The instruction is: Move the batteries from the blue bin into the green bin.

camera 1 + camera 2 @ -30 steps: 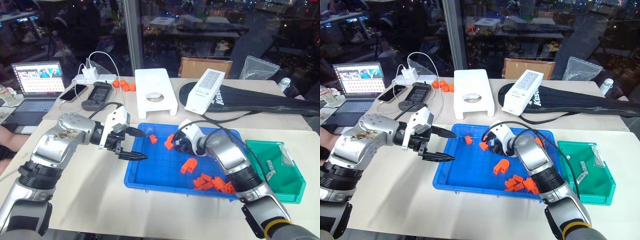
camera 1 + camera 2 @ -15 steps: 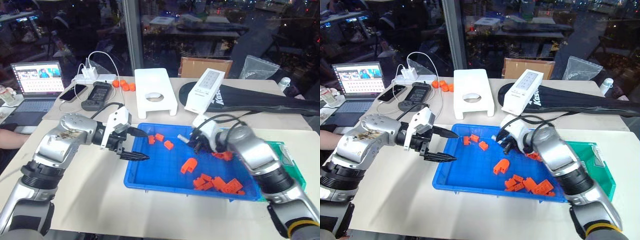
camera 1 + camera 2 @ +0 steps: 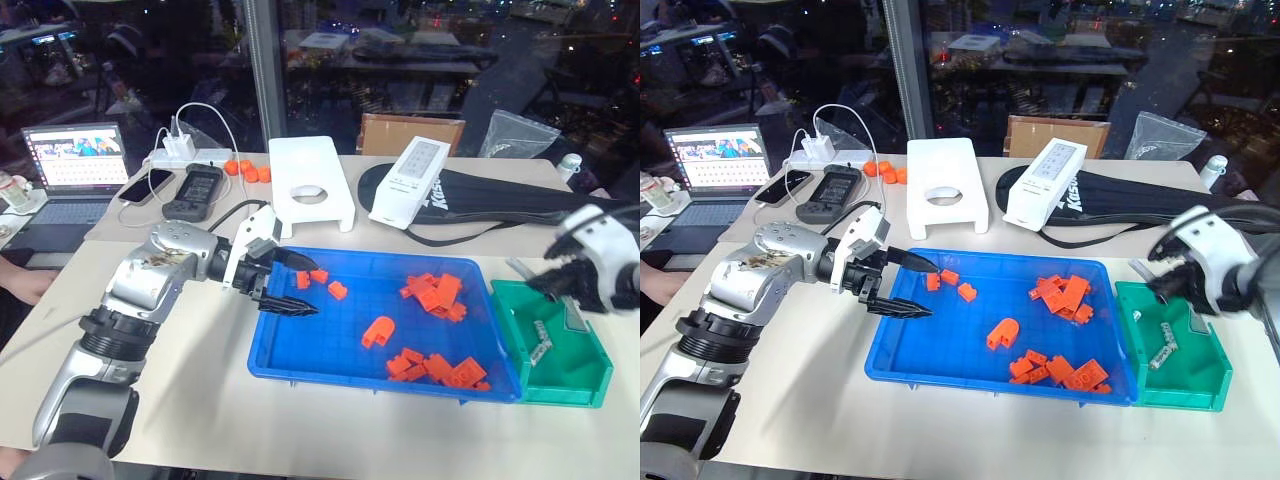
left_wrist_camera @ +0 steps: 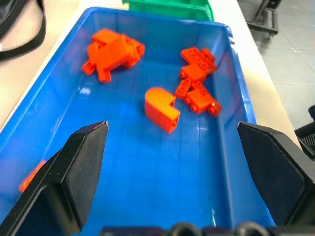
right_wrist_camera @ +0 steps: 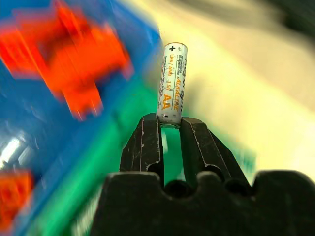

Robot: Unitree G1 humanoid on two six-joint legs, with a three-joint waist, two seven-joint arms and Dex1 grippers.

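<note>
Orange bricks (image 3: 432,292) at centre; laptop (image 3: 72,165) upper left; white stand (image 3: 310,186) and black bag (image 3: 500,205) above.

1. The two head views looked forward and down from above the table (image 3: 180,390), slightly offset, sharing the blue bin (image 3: 300,365) and green bin (image 3: 570,385).
2. The left wrist view looked close along the blue bin's floor toward the green bin (image 4: 167,9).
3. The right wrist view looked very close, past its fingers (image 5: 147,142), over both bins' edges.
</note>
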